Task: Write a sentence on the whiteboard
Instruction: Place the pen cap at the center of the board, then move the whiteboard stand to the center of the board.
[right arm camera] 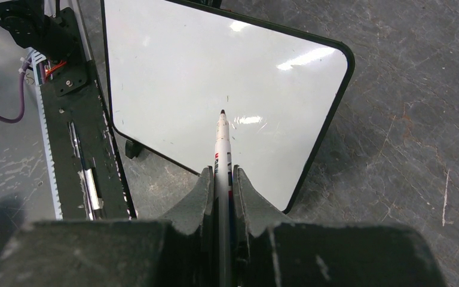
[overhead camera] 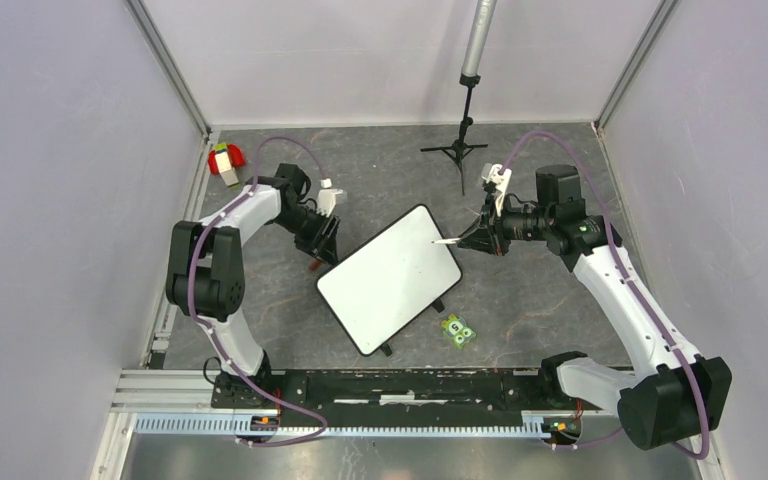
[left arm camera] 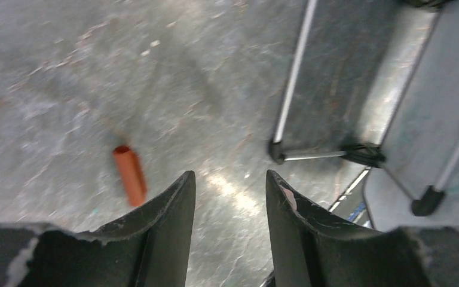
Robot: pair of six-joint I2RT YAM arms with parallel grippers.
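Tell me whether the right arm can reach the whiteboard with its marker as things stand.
Probably yes. The right arm's fingers grip the marker, its tip over the whiteboard, and nothing lies between them.

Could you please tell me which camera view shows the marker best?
The right wrist view: the marker is sharp and central, clamped in the right end effector, tip over the whiteboard. Top external shows only a small white sliver; left wrist shows none of it.
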